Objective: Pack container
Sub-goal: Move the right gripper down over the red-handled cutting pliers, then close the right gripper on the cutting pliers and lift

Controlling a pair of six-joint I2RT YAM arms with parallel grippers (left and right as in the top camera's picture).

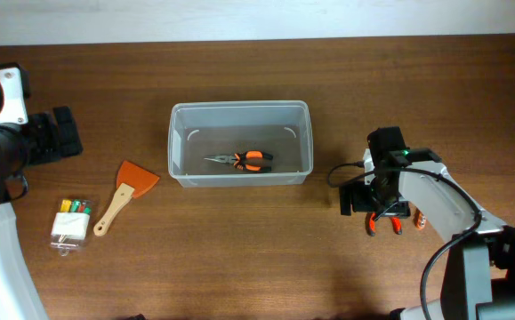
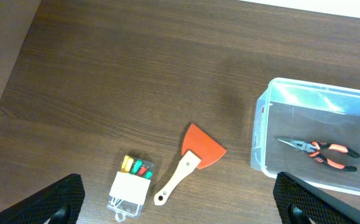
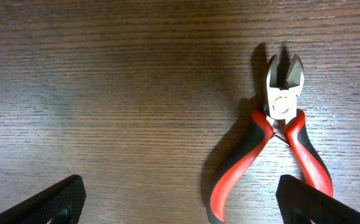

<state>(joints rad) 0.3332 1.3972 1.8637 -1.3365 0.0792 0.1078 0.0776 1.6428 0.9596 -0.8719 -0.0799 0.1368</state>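
Observation:
The clear plastic container (image 1: pixel 239 144) stands mid-table and holds orange-handled needle-nose pliers (image 1: pixel 244 160); it also shows in the left wrist view (image 2: pixel 260 134). Red-and-black cutters (image 3: pixel 279 149) lie on the table under my right gripper (image 3: pixel 180 202), which is open above them with one handle between the fingers; in the overhead view they show at the gripper (image 1: pixel 383 222). An orange scraper with a wooden handle (image 1: pixel 125 194) and a small clear box of coloured pieces (image 1: pixel 70 224) lie left of the container. My left gripper (image 2: pixel 180 202) is open and empty, high above the left side.
The table's wooden top runs to a pale wall at the back. The left arm's black gripper hangs at the far left. A cable loops beside the right arm (image 1: pixel 337 173).

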